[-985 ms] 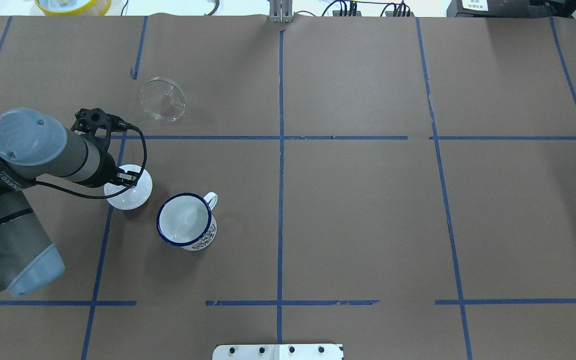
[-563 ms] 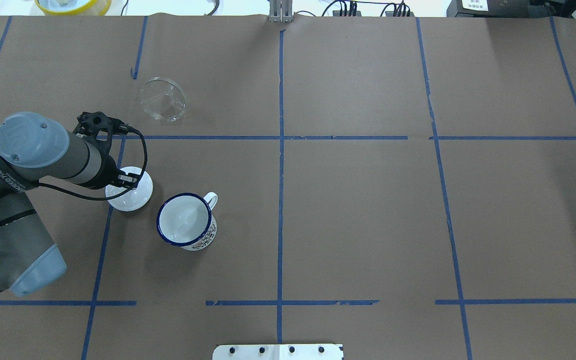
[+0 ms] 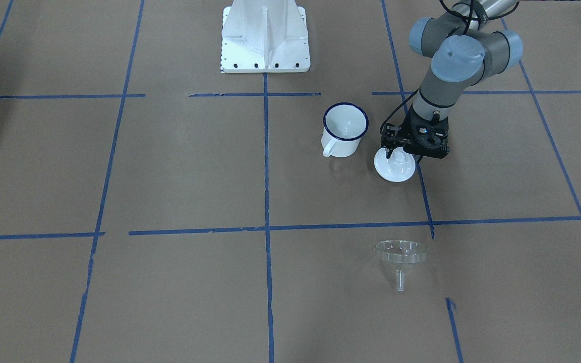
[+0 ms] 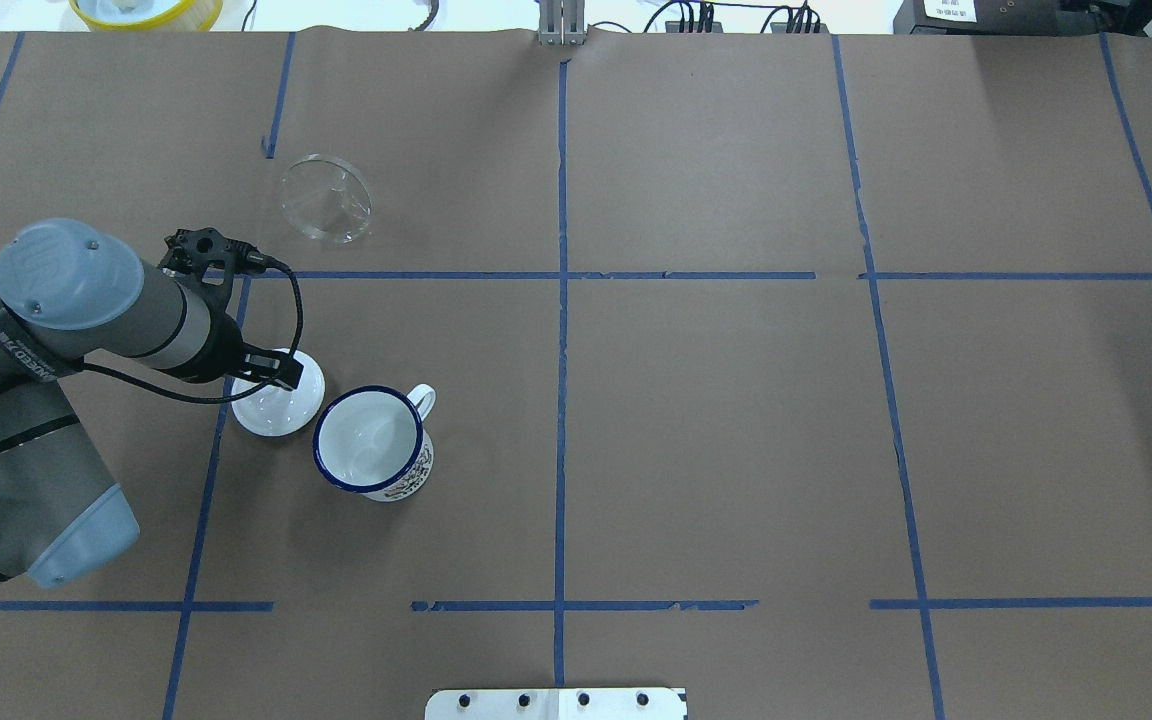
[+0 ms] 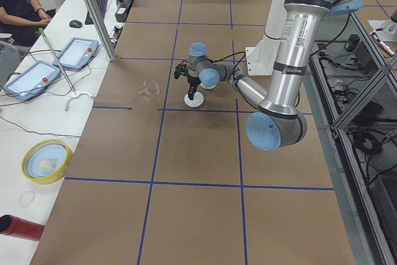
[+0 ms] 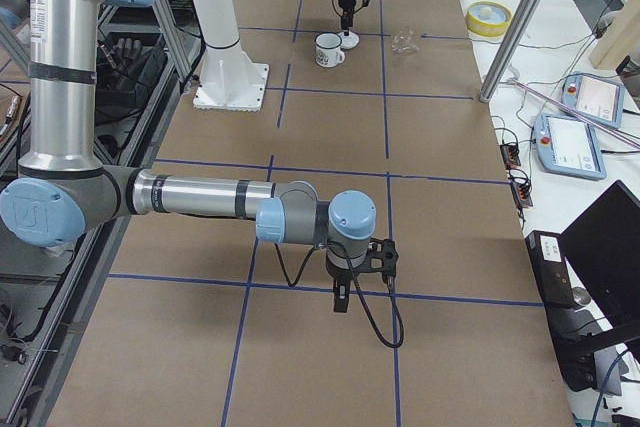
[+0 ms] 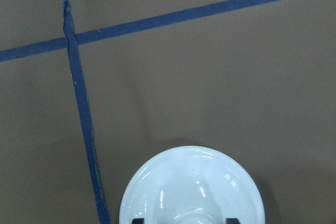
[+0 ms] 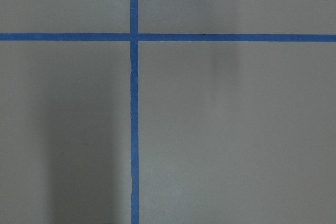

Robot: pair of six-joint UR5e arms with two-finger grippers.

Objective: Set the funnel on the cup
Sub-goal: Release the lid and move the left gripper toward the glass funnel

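Letting go of white lid's knob, left pincer (image 3: 399, 154) mostly hidden overhead; right pincer (image 6: 340, 301), spread untellable.

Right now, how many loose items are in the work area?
3: the funnel on its side, farthest from the robot; the cup upright nearer; the white lid beside the cup, under the left gripper. None seems hidden.

A white knobbed lid (image 4: 276, 412) shows against brown paper (image 4: 736, 420) crossed by blue tape (image 4: 561, 400).
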